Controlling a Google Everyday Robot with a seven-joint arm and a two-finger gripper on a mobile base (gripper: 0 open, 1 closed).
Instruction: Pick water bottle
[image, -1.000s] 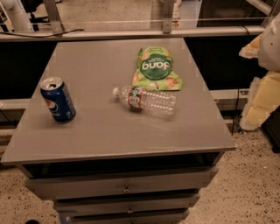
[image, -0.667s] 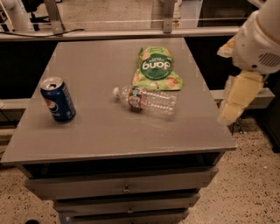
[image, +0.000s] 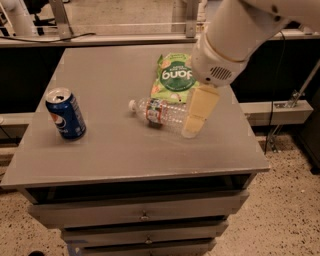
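The water bottle (image: 161, 113) lies on its side near the middle of the grey table (image: 115, 150), white cap pointing left, red-green-white label near the neck. My gripper (image: 196, 120) hangs from the large white arm coming in from the upper right. Its cream-coloured finger points down over the bottle's right end and hides the bottle's base. I cannot tell whether it touches the bottle.
A blue Pepsi can (image: 65, 113) stands upright at the table's left. A green snack bag (image: 173, 79) lies flat just behind the bottle. Drawers (image: 142, 216) sit under the tabletop. A speckled floor lies to the right.
The arm has swung in from the right edge of the view toward the left, and the gripper now hangs over the bottle's right end. The bottle, can and bag have not moved.
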